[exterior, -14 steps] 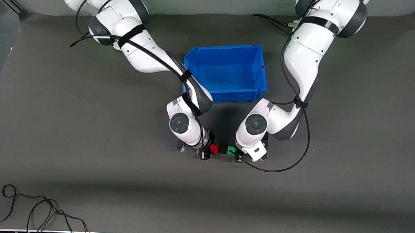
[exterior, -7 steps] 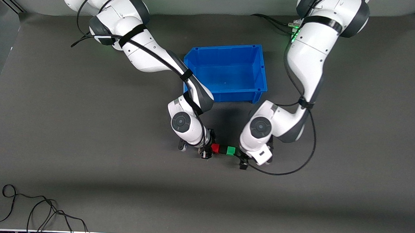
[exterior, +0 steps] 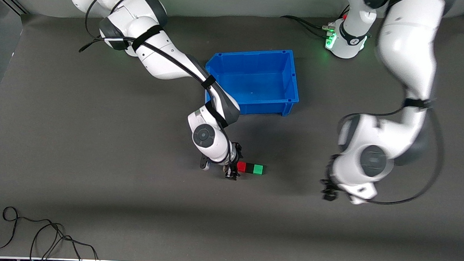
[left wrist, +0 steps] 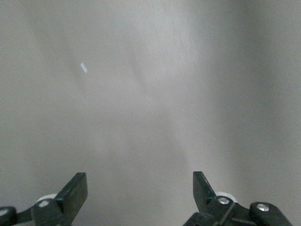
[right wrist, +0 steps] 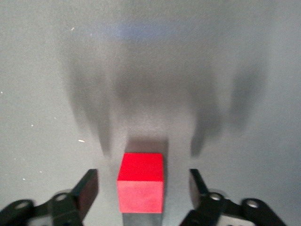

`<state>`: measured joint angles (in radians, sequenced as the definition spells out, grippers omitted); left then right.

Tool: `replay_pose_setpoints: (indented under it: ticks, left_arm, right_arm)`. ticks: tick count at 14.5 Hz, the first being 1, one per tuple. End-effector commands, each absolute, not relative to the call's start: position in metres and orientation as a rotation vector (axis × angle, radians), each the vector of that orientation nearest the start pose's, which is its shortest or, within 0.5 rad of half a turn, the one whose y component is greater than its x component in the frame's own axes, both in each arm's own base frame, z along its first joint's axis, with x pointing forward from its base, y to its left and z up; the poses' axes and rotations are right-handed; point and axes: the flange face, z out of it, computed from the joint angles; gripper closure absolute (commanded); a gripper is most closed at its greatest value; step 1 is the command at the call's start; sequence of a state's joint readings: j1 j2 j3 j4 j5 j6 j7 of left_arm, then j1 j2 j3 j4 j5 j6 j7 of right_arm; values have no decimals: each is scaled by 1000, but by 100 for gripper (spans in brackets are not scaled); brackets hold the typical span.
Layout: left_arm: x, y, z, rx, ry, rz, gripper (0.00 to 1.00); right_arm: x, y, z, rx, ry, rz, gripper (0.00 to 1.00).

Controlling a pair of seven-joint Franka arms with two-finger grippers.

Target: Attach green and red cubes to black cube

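A: Cubes? 
B: Red cube (exterior: pixel 241 167), black cube (exterior: pixel 249 168), green cube (exterior: pixel 258 169) touch in a row on the table (exterior: pixel 100 149), nearer the front cam than the blue bin (exterior: pixel 291 76).

A: Grippers? 
B: Right gripper (right wrist: pixel 143 188) wide open astride red, pads not touching it. Left gripper (left wrist: pixel 140 190) wide open, empty, over bare table.

A: Tip? 
B: I'd lift right straight up, no nudging.

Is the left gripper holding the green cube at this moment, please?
No, the left gripper is open over bare table toward the left arm's end, apart from the green cube.
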<state>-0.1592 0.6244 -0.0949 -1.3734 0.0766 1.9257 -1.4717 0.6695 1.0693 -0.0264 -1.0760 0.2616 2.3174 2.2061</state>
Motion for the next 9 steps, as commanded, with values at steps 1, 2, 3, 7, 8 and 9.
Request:
replay_pose_setpoints:
  ticks: [1, 2, 3, 7, 8, 9]
  left_arm:
    - [686, -107, 388, -2690, -1469, 117, 0]
    - [685, -87, 404, -2784, -1317, 107, 0]
    - [680, -76, 417, -2859, -1153, 106, 0]
    - [655, -31, 490, -3039, -573, 117, 0]
    - [650, -30, 502, -3065, -420, 116, 0]
    - [647, -31, 516, -3077, -301, 86, 0]
  right_arm:
    - [616, 487, 233, -2082, 2161, 234, 0]
    - [614, 483, 253, -2158, 2124, 252, 0]
    - [613, 478, 277, -2208, 2096, 267, 0]
    - [618, 427, 372, -2440, 1915, 352, 0]
    - [618, 410, 396, -2510, 1841, 381, 0]
    - [618, 387, 424, -2561, 1782, 408, 0]
